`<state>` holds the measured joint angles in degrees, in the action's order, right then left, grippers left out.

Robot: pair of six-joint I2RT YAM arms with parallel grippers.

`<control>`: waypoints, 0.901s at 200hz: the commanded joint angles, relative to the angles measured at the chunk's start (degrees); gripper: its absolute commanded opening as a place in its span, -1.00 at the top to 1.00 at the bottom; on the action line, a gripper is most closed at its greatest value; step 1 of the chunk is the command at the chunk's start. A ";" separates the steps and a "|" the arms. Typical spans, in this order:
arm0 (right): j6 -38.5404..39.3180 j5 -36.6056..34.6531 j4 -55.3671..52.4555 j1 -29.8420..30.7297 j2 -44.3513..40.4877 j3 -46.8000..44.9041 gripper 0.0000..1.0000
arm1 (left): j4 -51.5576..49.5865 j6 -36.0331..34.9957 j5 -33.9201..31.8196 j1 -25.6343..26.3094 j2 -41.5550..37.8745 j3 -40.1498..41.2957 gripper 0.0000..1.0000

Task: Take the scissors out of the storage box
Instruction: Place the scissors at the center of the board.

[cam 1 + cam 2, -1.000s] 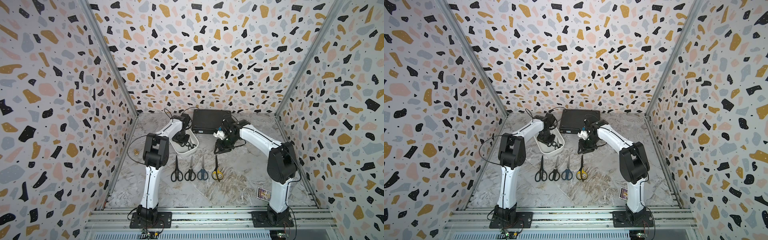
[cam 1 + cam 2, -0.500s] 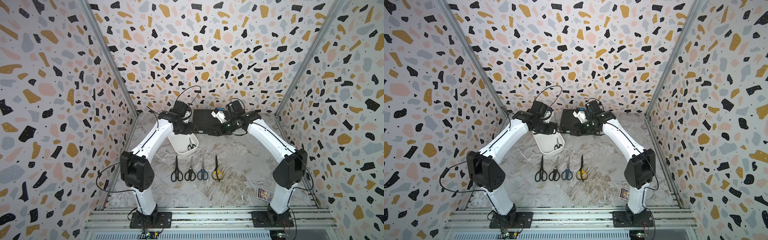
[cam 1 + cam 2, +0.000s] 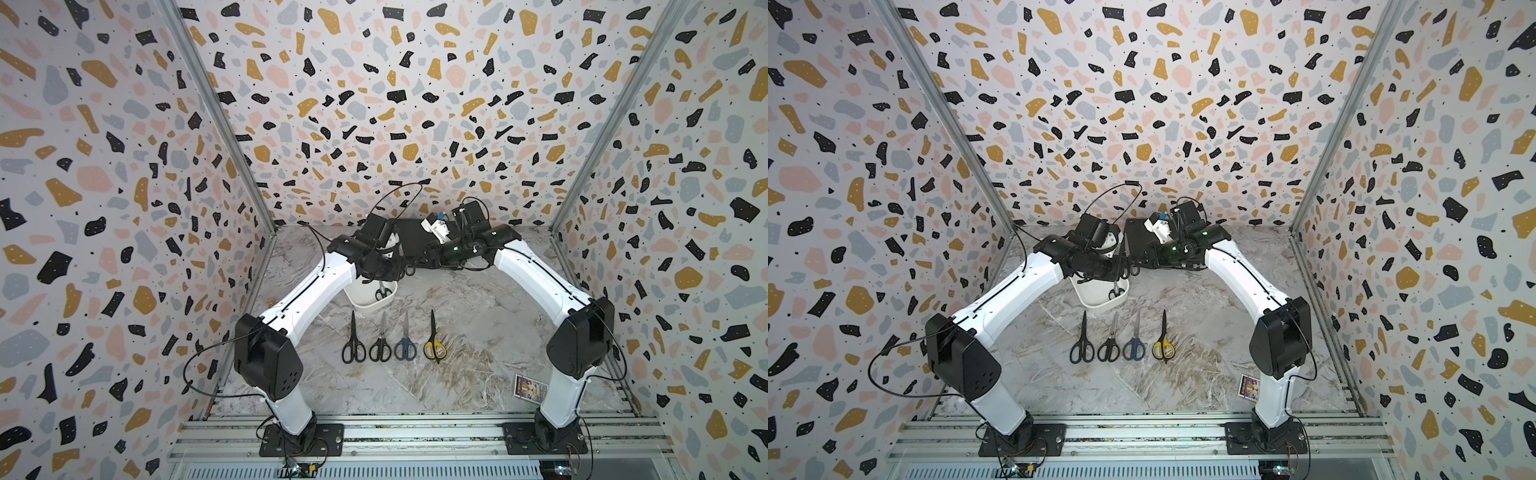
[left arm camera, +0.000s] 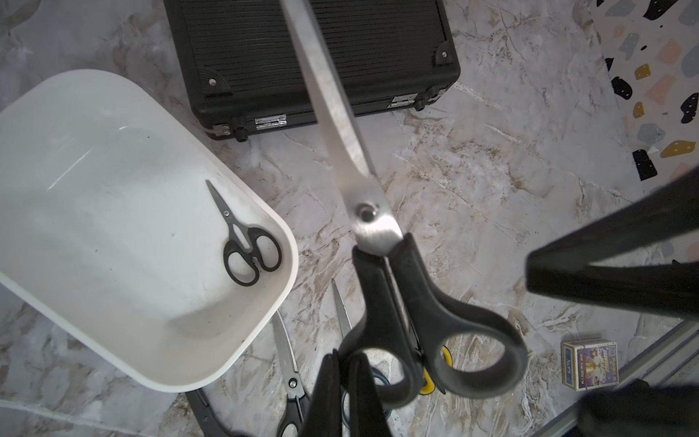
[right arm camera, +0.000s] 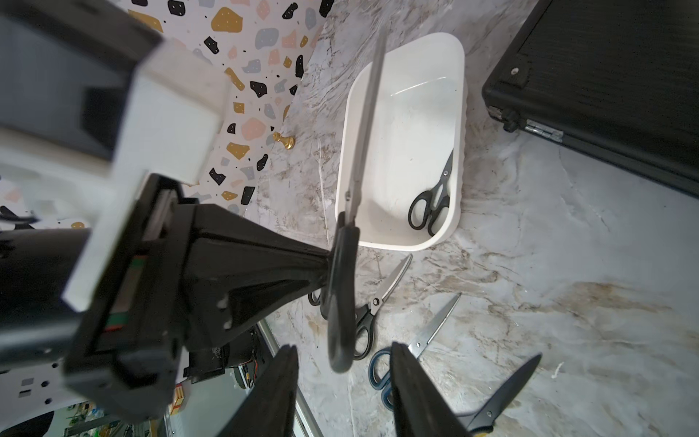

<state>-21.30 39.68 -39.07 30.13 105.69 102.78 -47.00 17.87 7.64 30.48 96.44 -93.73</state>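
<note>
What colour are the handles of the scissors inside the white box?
Black handles, clearest in left wrist view.

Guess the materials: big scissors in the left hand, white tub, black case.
Large scissors: blades look like brushed steel, bright, reflective; handles matte black, probably moulded plastic.
White tub: glossy plastic, judging by highlights and rounded moulded rim.
Black case: ribbed matte lid, plastic or aluminium, cannot tell; fittings shiny metal.
</note>
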 commanded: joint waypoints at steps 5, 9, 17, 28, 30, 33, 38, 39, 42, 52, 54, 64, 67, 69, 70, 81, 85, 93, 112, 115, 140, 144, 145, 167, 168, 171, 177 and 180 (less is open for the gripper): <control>-1.18 2.09 1.95 1.00 -1.26 -0.92 0.13 | 2.70 1.12 -0.83 1.37 -1.96 1.00 1.00; -1.35 2.07 2.13 1.13 -1.27 -1.12 0.14 | 2.79 1.16 -0.82 1.54 -1.98 1.00 1.00; -1.37 2.15 2.57 1.43 -1.27 -1.43 0.15 | 2.96 1.16 -1.03 2.01 -1.96 1.00 1.00; -1.38 1.95 2.68 1.77 -1.19 -1.65 0.18 | 3.09 1.29 -1.19 2.62 -1.83 0.82 1.00; -1.38 1.93 2.75 1.88 -1.17 -1.74 0.18 | 3.07 1.29 -1.22 2.76 -1.80 0.83 1.00; -1.39 1.97 2.84 1.94 -1.14 -1.85 0.21 | 3.06 1.36 -1.22 3.03 -1.74 0.77 1.00; -1.38 1.87 2.97 1.98 -1.17 -2.08 0.25 | 3.28 1.43 -1.23 3.26 -1.70 0.65 1.00; -1.38 1.88 3.00 2.01 -1.14 -2.11 0.26 | 3.30 1.45 -1.23 3.26 -1.70 0.65 1.00; -1.42 1.82 3.02 2.00 -1.08 -2.25 0.28 | 3.40 1.47 -1.16 3.38 -1.70 0.66 1.00; -1.75 1.58 3.13 2.09 -1.10 -2.69 0.47 | 3.59 1.59 -1.22 3.83 -1.61 0.44 1.00; -1.84 1.62 3.19 2.05 -1.10 -2.83 0.50 | 3.61 1.59 -1.24 3.86 -1.61 0.47 1.00; -2.27 1.45 3.21 2.05 -0.98 -3.43 0.70 | 3.87 1.74 -1.51 3.97 -1.77 0.44 1.00; -2.43 1.37 3.13 2.06 -0.93 -3.60 0.75 | 4.01 1.81 -1.70 4.06 -1.85 0.48 1.00; -2.50 1.32 3.15 2.09 -0.93 -3.65 0.78 | 4.02 1.82 -1.85 4.02 -1.87 0.48 1.00; -2.55 1.34 3.13 2.06 -0.92 -3.74 0.79 | 4.02 1.82 -1.89 4.04 -1.87 0.44 1.00; -3.66 0.69 3.42 2.02 -0.88 -4.52 0.91 | 4.37 1.82 -2.57 4.06 -2.09 0.70 1.00; -4.21 0.39 3.47 2.04 -0.84 -4.83 0.95 | 4.47 1.82 -2.89 4.07 -2.13 0.75 0.99; -5.19 -0.19 3.50 2.00 -0.64 -5.26 1.00 | 4.71 1.74 -3.60 4.10 -2.14 1.13 0.54; -7.47 -2.13 3.45 1.24 -0.82 -6.57 1.00 | 3.67 1.20 -5.86 4.07 -1.87 1.12 -0.41; -7.64 -2.65 3.31 0.92 -1.05 -6.93 1.00 | 3.39 1.20 -6.56 4.10 -1.87 1.13 -0.76; -7.56 -5.92 -0.18 -4.15 -4.51 -11.78 1.00 | 0.47 -0.27 -12.48 3.98 -2.89 1.57 -0.99; -7.27 -6.07 -0.83 -4.87 -4.91 -12.80 1.00 | 0.24 -0.71 -13.64 3.98 -3.19 1.86 -0.99; -7.18 -6.09 -1.09 -5.19 -5.16 -13.10 1.00 | 0.11 -0.76 -13.89 3.98 -3.28 1.92 -0.99; -2.64 -9.67 -6.99 -8.73 -8.98 -21.35 1.00 | -1.09 -1.26 -20.45 3.50 -4.04 3.84 -0.99; -2.36 -9.87 -7.30 -8.79 -9.04 -21.77 1.00 | -1.13 -1.26 -20.64 3.47 -4.06 3.88 -0.99; -1.70 -10.27 -7.98 -8.85 -9.56 -23.01 1.00 | -1.22 -1.26 -21.01 3.33 -4.07 4.07 -0.99; -0.52 -10.68 -9.41 -8.86 -10.34 -25.55 1.00 | -1.46 -1.27 -21.22 2.76 -3.84 4.33 -0.99; -0.20 -10.57 -9.98 -8.86 -10.59 -26.86 1.00 | -1.56 -1.25 -21.10 2.47 -3.73 4.42 -0.99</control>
<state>-26.24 32.86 -40.07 22.48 101.06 82.76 -46.81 17.87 -7.01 34.15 94.21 -90.67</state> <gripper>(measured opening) 0.115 0.995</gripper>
